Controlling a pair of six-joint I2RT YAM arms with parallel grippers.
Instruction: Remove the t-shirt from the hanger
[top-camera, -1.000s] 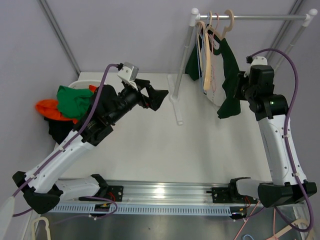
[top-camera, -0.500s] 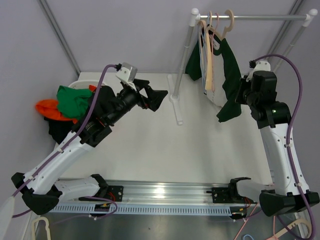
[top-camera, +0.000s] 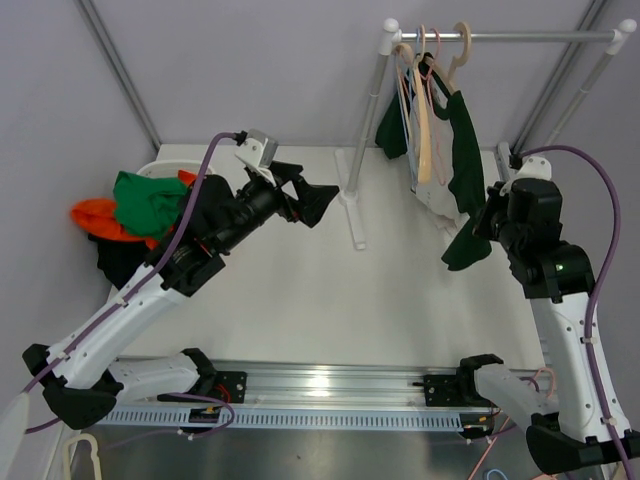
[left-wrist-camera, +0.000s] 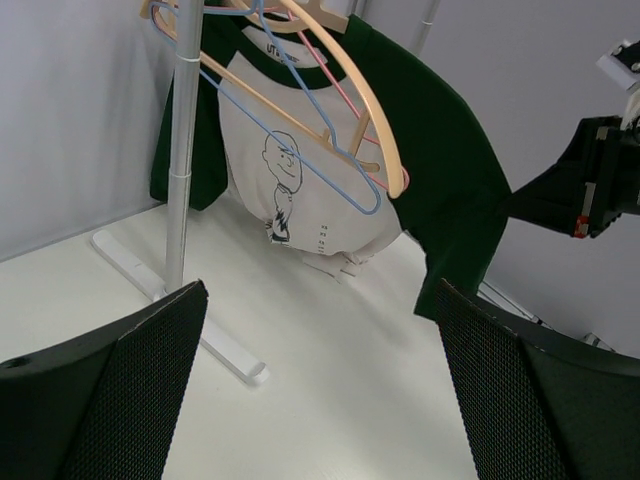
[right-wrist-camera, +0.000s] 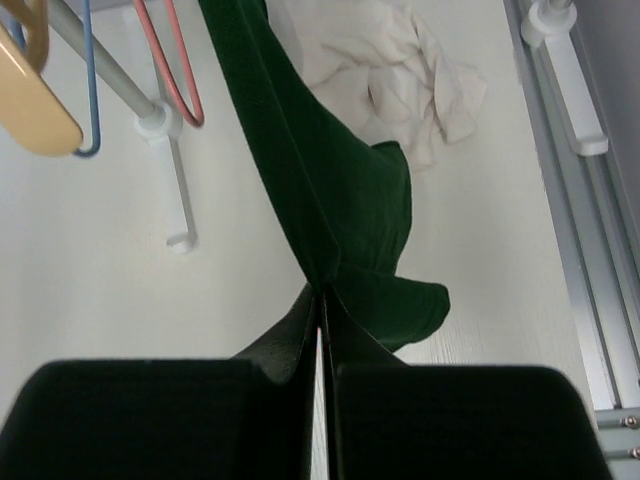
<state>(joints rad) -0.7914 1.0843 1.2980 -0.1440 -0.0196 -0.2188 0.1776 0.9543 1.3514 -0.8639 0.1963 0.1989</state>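
A white t-shirt with dark green sleeves (top-camera: 462, 150) hangs on a wooden hanger (top-camera: 421, 100) on the rack rail (top-camera: 520, 35). It also shows in the left wrist view (left-wrist-camera: 300, 170) with a cartoon print. My right gripper (top-camera: 485, 222) is shut on the green sleeve (right-wrist-camera: 330, 190), pulled taut toward me and to the right. My left gripper (top-camera: 318, 200) is open and empty, held above the table left of the rack, facing the shirt. Its fingers (left-wrist-camera: 520, 390) frame the left wrist view.
Blue and pink wire hangers (left-wrist-camera: 320, 160) hang beside the wooden one. The rack's white post (top-camera: 370, 100) and foot (top-camera: 353, 205) stand mid-table. A pile of green, orange and black clothes (top-camera: 135, 205) fills a basket at far left.
My right gripper has moved toward me with the sleeve, stretching the shirt away from the rack. The left arm has barely moved.
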